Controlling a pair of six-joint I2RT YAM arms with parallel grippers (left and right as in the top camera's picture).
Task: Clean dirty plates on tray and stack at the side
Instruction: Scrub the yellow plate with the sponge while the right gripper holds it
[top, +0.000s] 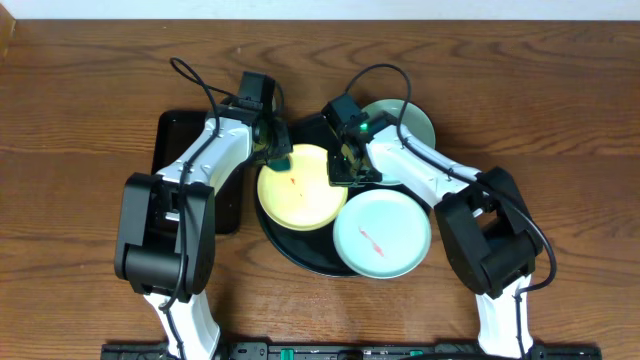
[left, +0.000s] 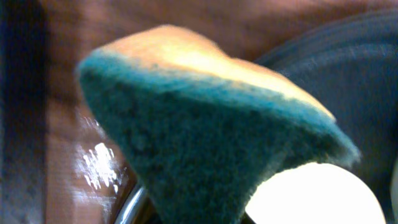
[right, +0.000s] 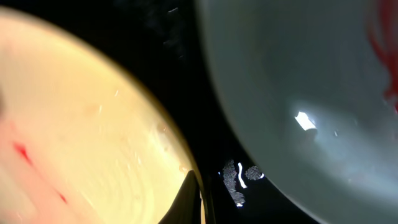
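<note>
The large round black tray (top: 288, 248) holds a pale yellow plate (top: 295, 190) with a red smear and a mint-blue plate (top: 382, 235) with a red smear at its right edge. A second mint plate (top: 412, 120) lies on the tray at the back right, partly under my right arm. My left gripper (top: 275, 150) is shut on a green and yellow sponge (top: 281, 158) (left: 205, 143) at the yellow plate's far-left rim (left: 317, 196). My right gripper (top: 345, 170) (right: 193, 199) is shut on the yellow plate's right rim (right: 81, 137), beside the mint plate (right: 311, 81).
A smaller rectangular black tray (top: 175, 140) lies to the left, under my left arm. The wooden table (top: 90, 120) extends to both sides. The round tray's black floor shows between the two plates (right: 205, 81).
</note>
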